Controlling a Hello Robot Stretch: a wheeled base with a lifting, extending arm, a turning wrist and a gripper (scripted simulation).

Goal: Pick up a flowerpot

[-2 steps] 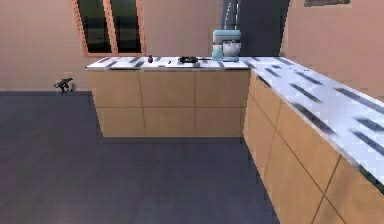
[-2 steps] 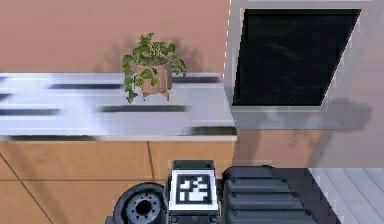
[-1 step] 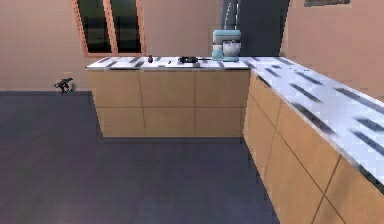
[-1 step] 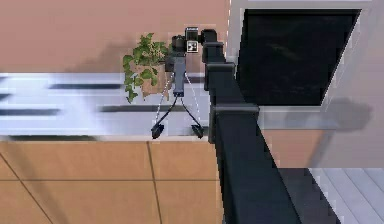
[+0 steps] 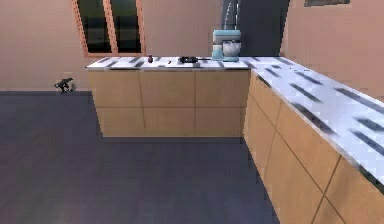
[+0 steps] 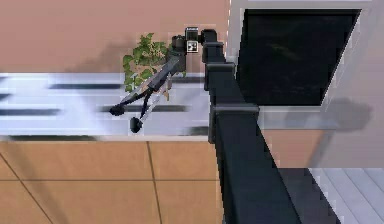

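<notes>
Kitchen scene, pinkish walls and a dark grey floor (image 5: 60, 150). Forward view: an L-shaped counter (image 5: 170, 66) with a pale streaky top and wooden cabinet fronts (image 5: 170, 100) runs along the back and down the right. A teal appliance (image 5: 228, 45) sits at the corner, with a few small dark bits (image 5: 185, 62) left of it. There's a dark-paned window (image 5: 108, 25) up on the wall and some small dark thing (image 5: 64, 85) on the floor at the left.

Arm side view: same kind of countertop (image 6: 60, 100), with a big dark panel (image 6: 295, 55) to the right. The arm (image 6: 235, 130) reaches out over the counter. The gripper (image 6: 132, 117) angles down-left, its fingers crossing in front of a leafy green plant (image 6: 148, 55) standing at the back of the counter; the pot itself is hard to make out. Honestly can't tell how the fingers are set or whether they hold anything.
</notes>
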